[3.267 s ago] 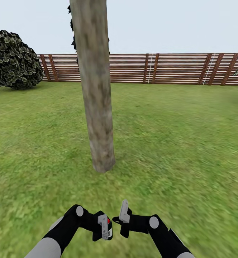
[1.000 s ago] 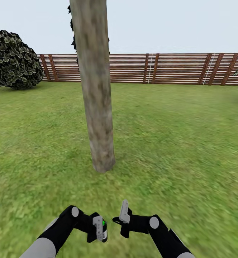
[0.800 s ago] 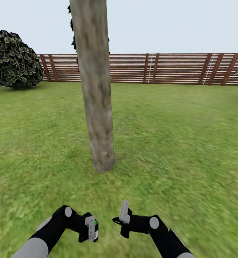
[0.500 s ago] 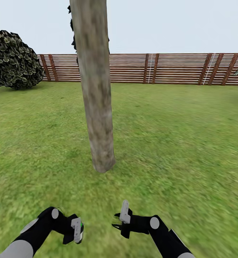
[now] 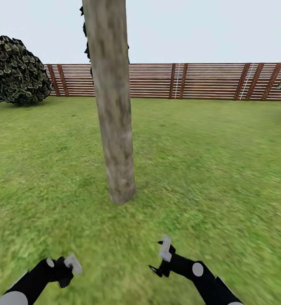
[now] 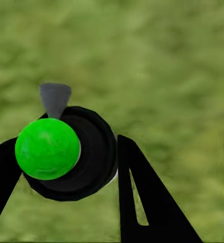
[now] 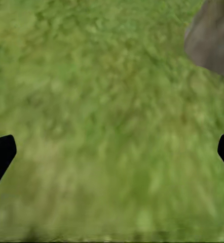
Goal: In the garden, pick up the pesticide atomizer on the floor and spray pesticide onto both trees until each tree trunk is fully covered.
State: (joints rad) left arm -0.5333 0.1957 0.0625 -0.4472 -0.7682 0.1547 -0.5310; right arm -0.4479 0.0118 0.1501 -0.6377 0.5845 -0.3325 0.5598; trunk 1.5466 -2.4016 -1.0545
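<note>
Gripping the pesticide atomizer in my left gripper, I see its green cap between the fingers, while my right gripper hangs released over the grass. Ahead stands the tree trunk; beyond lie a bush and fence.

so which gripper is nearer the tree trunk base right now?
Right, by the head view. The right gripper sits in front of the tree trunk base, slightly to its right; the left gripper is lower and further off to the left.

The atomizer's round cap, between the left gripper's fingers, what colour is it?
Bright green cap, on a black body; the left wrist view shows it best.
</note>
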